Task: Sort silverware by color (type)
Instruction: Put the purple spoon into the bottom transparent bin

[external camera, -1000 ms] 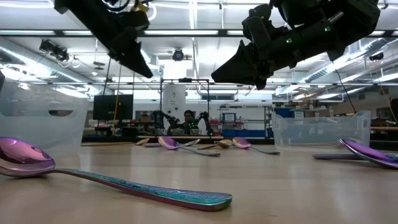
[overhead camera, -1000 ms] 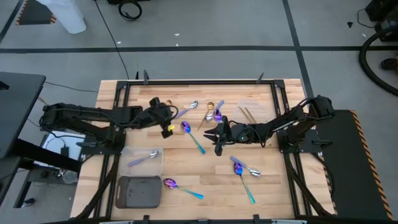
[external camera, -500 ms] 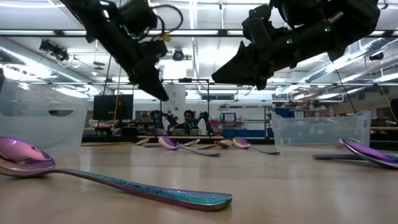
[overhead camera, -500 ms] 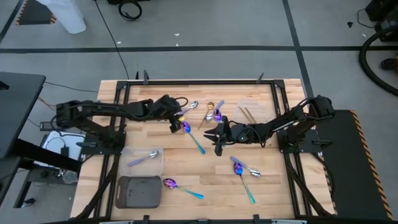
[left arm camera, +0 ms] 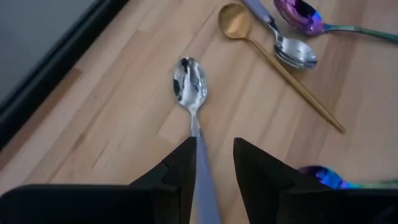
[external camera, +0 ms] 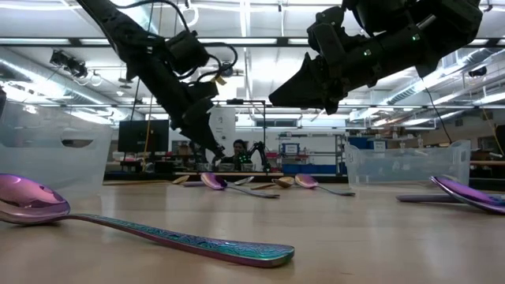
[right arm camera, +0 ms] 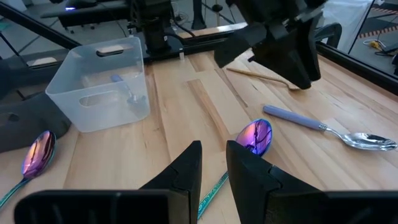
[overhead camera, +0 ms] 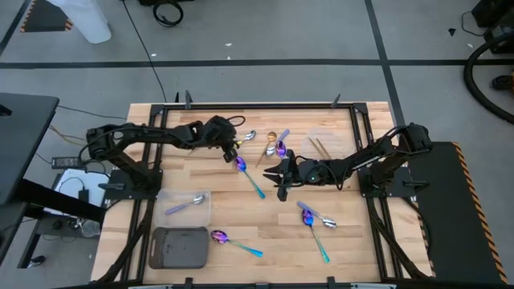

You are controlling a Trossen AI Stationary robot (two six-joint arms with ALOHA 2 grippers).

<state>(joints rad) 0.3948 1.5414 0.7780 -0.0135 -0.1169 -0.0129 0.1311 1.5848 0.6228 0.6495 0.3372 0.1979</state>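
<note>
Two tools over the worktop (overhead camera: 337, 233). Left tool (overhead camera: 231, 151): coming down over a lavender-handled silver spoon (left arm camera: 189, 87), fingers (left arm camera: 177, 171) parted above its handle, not clamped on it. Right tool (overhead camera: 281, 175): hovering mid-worktop, fingers narrowly parted, holding nothing, above an iridescent teal-handled spoon (right arm camera: 255, 138). Gold spoon (left arm camera: 273, 59) lies just beside.

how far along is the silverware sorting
Barely started. Done: one silver spoon lies in the clear tray. In hand: nothing yet; the left gripper is coming down over the handle of another silver spoon, jaws part open. The right gripper hovers mid-table. Left: the gold spoon and the iridescent spoons lie loose on the table.
</note>
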